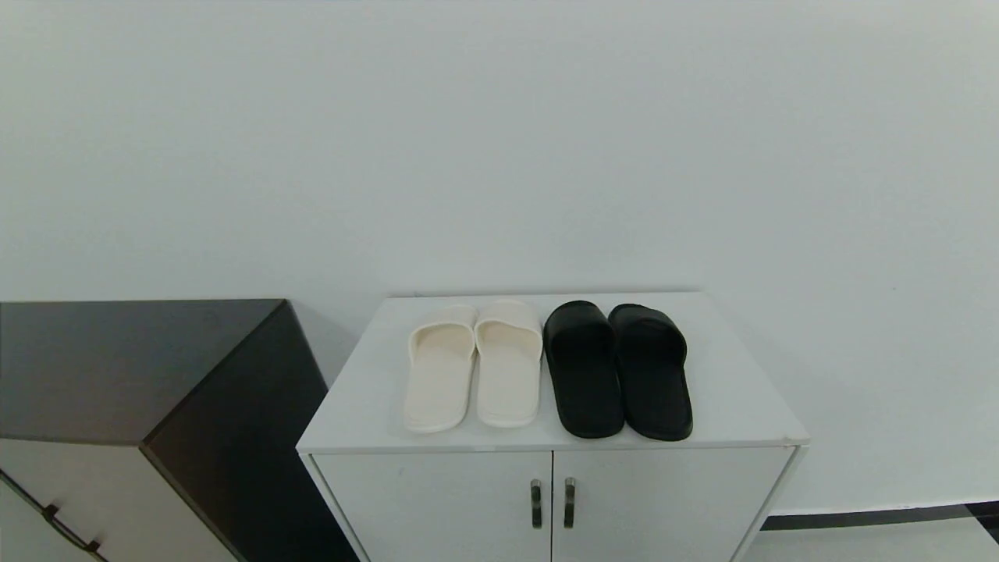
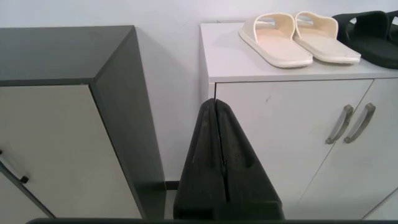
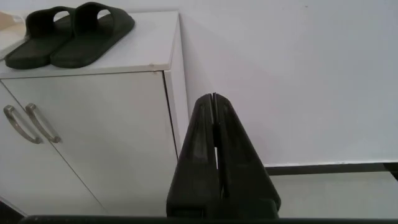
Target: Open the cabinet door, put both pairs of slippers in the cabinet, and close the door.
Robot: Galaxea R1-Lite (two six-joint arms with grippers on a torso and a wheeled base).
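A white cabinet [image 1: 375, 398] stands against the wall with both doors closed and two metal handles [image 1: 552, 503] side by side at the middle. On its top lie a pair of cream slippers [image 1: 472, 367] on the left and a pair of black slippers [image 1: 618, 370] on the right, toes toward the wall. My left gripper [image 2: 216, 106] is shut and empty, low in front of the cabinet's left edge [image 2: 208, 81]. My right gripper [image 3: 214, 99] is shut and empty, low by the cabinet's right corner [image 3: 168, 71]. The black slippers [image 3: 68, 31] and cream slippers [image 2: 298, 37] show from the wrists.
A dark-topped cabinet [image 1: 133, 367] with pale fronts and a black handle stands close to the left of the white one, with a narrow gap between them. A plain white wall is behind. Open floor lies to the right of the white cabinet [image 3: 336, 193].
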